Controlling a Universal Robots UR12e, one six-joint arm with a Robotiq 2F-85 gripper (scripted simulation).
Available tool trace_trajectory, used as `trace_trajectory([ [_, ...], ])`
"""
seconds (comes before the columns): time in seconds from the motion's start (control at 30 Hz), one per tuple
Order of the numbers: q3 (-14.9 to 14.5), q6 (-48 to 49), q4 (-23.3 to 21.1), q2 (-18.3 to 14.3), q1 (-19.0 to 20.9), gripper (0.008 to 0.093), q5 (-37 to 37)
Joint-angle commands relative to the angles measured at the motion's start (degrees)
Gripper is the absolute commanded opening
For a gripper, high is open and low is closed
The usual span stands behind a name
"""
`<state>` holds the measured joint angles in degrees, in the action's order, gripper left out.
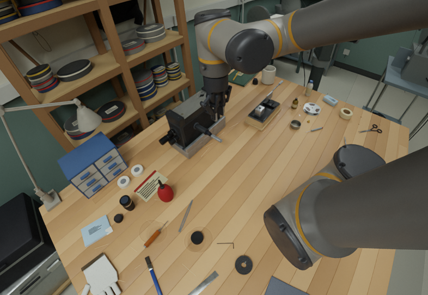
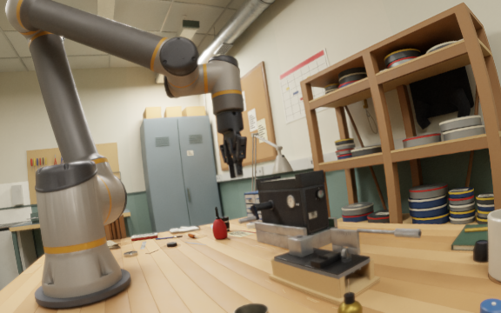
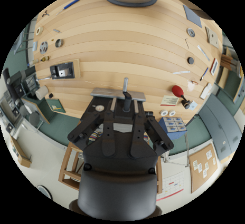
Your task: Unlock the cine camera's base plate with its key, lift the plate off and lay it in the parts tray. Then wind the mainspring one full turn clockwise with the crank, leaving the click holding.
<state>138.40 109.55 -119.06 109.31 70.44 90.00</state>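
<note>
At the back of the bench, near the shelves, the black cine camera (image 1: 188, 121) sits clamped in a grey metal cradle (image 1: 202, 139), its lens (image 1: 168, 137) pointing left and its crank (image 1: 206, 132) sticking out toward the bench's middle. My gripper (image 1: 216, 110) hangs above the camera's top right end, partly open and holding nothing. From the wrist camera the crank (image 3: 126, 95) stands between my fingers (image 3: 124, 106), well below them. To the right of the camera a film splicer with a small metal block stands on a wooden base.
A white mug (image 1: 268, 74) and a green book (image 1: 241, 77) stand behind the splicer. A blue drawer box (image 1: 92, 164), red blower (image 1: 165, 192) and hand tools lie on the bench's left and near side. The wooden shelf unit (image 1: 103, 50) rises close behind the camera.
</note>
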Motion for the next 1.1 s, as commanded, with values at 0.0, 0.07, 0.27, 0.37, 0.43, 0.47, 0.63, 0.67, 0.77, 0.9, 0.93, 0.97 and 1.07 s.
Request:
trace_trajectory([
  [0.0, -0.05, -0.01, -0.02, 0.0, 0.02, 0.038, 0.0],
  [0.07, -0.06, -0.01, -0.01, 0.01, 0.02, 0.038, 0.0],
  [0.27, -0.05, -0.01, -0.05, 0.0, 0.02, 0.038, 0.0],
  [0.37, -0.02, -0.01, -0.1, -0.03, 0.02, 0.038, 0.0],
  [0.43, 0.01, -0.01, -0.16, -0.05, 0.02, 0.038, 0.0],
  [0.47, 0.02, -0.01, -0.19, -0.07, 0.02, 0.038, 0.0],
  [0.63, 0.14, -0.01, -0.41, -0.17, 0.01, 0.038, 0.0],
  [0.67, 0.16, -0.01, -0.46, -0.2, 0.01, 0.038, 0.0],
  [0.77, 0.26, -0.01, -0.66, -0.29, 0.01, 0.038, 0.0],
  [0.9, 0.43, -0.01, -0.99, -0.45, 0.01, 0.038, 0.0],
  [0.93, 0.48, -0.01, -1.08, -0.5, 0.01, 0.038, 0.0],
  [0.97, 0.53, -0.01, -1.18, -0.55, 0.01, 0.038, 0.0],
  [1.07, 0.69, -0.01, -1.51, -0.71, 0.01, 0.038, 0.0],
])
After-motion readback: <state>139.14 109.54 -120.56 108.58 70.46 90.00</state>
